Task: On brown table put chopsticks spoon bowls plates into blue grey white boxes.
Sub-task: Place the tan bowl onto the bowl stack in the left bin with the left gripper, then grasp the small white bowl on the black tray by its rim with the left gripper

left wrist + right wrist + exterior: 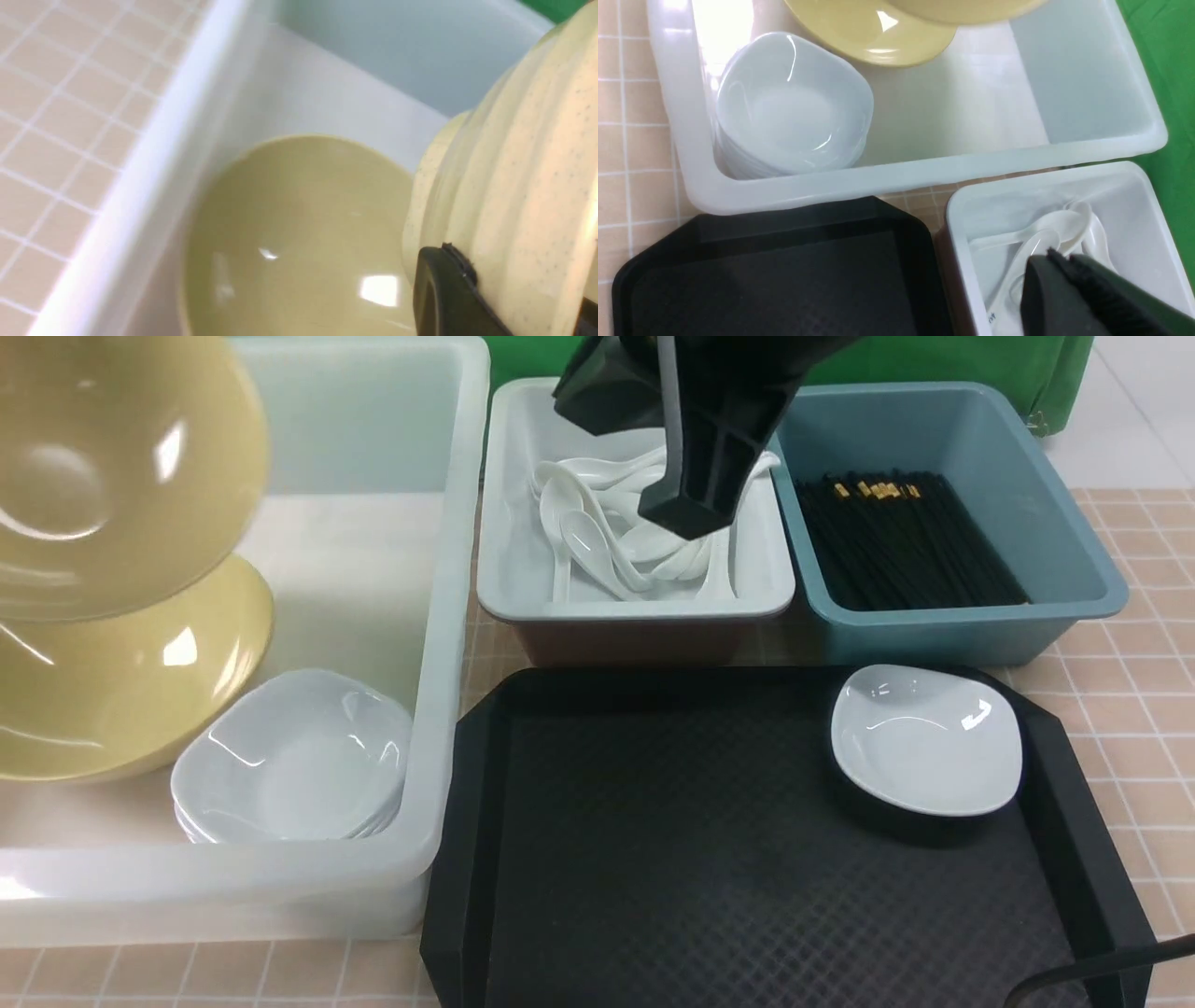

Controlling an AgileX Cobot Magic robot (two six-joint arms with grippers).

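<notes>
My left gripper (514,284) is shut on the rim of a yellow bowl (103,467), holding it tilted above a second yellow bowl (121,681) that lies in the big white box (448,616). A stack of white square plates (294,761) sits in that box's near corner. My right gripper (686,515) hangs nearly shut just over the white spoons (597,546) in the grey box (635,602); its fingertips (1057,259) show in the right wrist view. Black chopsticks (906,541) fill the blue box (1074,579). One white square plate (924,737) lies on the black tray (709,859).
The three boxes stand side by side at the back of the tiled brown table (1148,644). The black tray lies in front of the grey and blue boxes. A green cloth (1027,373) hangs behind. A dark cable (1102,971) crosses the tray's near right corner.
</notes>
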